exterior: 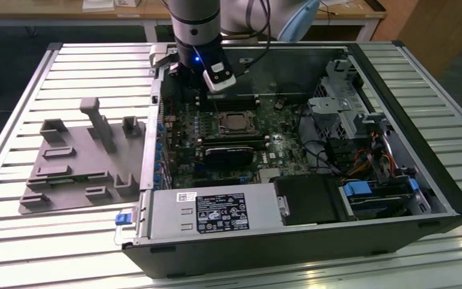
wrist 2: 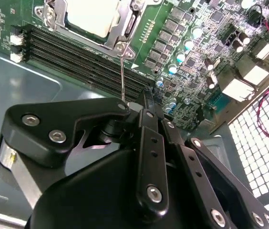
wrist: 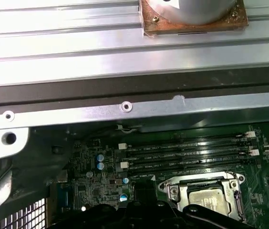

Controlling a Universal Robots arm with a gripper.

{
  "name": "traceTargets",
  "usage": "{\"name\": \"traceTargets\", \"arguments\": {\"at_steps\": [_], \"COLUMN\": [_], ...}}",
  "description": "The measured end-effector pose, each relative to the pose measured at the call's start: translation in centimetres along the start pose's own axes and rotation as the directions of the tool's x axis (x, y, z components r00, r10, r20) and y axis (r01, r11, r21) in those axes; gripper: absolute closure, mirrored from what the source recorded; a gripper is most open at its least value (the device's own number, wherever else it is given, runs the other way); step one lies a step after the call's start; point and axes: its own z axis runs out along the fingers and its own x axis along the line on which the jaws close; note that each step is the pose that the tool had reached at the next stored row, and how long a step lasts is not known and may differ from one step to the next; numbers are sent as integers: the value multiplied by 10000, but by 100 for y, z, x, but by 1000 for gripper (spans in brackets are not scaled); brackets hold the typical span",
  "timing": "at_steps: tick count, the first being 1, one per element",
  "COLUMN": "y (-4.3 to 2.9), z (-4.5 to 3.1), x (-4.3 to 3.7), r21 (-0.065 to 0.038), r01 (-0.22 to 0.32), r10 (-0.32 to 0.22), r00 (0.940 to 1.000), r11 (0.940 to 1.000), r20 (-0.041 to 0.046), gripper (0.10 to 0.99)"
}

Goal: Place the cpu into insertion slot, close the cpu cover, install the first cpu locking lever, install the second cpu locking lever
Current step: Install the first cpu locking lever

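While my claw (exterior: 197, 84) hung in the upper middle of the exterior view, a little higher in the frame than the insertion slot (exterior: 233, 121), the cpu (wrist 2: 89, 16) lay in that slot and the cpu cover (wrist 2: 118, 29) seemed flat over it. One thin locking lever (wrist 2: 121, 76) stood up from the frame's corner toward my claw; whether the claw was spread or pinching this wire, I could not tell. I judged the lever wanted a slow, straight push, because the long memory slots (wrist 2: 77, 57) lay just beside it and the case wall (wrist: 125, 107) was near.

Glare on slatted table (exterior: 30, 241); computer case (exterior: 295, 256) interior dim, shadowed.
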Motion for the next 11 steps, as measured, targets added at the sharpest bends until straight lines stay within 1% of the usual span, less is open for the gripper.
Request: {"name": "traceTargets", "arguments": {"at_steps": [3, 6, 8, 11], "y": [-1, 2, 5, 13], "z": [0, 1, 2, 6], "x": [-2, -25, -53, -119], "r21": [-1, -1, 0, -1], "r01": [4, 2, 2, 2], "r10": [-4, -2, -2, -2], "r00": [10000, 10000, 10000, 10000], "r11": [10000, 10000, 10000, 10000], "r20": [-1, -1, -1, -1], "gripper": [984, 984, 984, 984]}}
